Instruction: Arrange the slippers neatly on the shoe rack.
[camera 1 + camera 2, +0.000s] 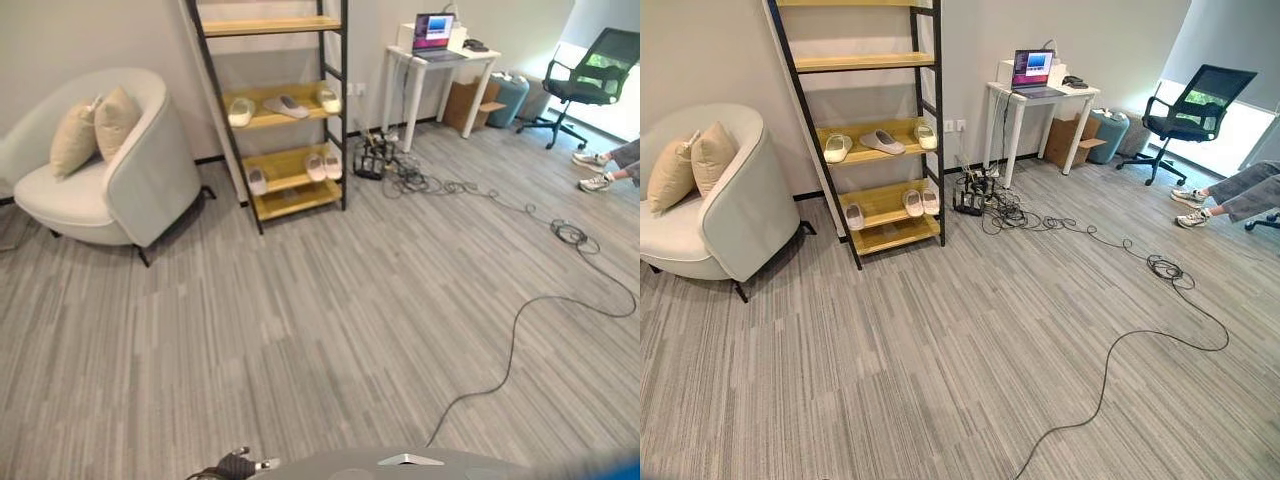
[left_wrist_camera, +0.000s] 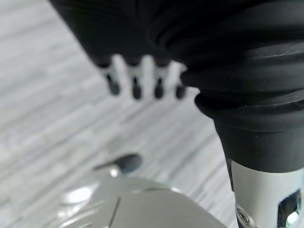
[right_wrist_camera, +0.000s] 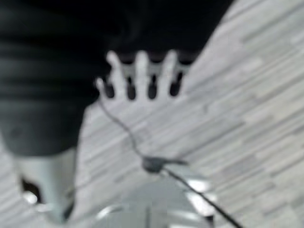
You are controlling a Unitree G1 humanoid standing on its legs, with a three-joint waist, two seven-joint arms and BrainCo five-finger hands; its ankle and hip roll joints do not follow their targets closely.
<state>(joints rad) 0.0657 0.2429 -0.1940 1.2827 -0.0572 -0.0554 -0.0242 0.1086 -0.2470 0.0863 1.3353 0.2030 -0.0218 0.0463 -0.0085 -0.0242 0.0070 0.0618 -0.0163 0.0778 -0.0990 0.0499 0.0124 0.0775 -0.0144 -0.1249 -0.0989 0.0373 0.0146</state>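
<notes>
The shoe rack, a black frame with wooden shelves, stands against the far wall. Its middle shelf holds a cream slipper, a grey slipper and another cream slipper. One shelf lower lie a single pale slipper and a pair of pale slippers side by side. My left hand hangs over the grey floor far from the rack, fingers straight, holding nothing; it also peeks in as my left hand at the picture's lower edge. My right hand hangs the same way, open and holding nothing.
A white armchair with two cushions stands left of the rack. Right of it are a power strip with tangled cables, a white desk with a laptop, and an office chair. A person's shoes show at the right edge.
</notes>
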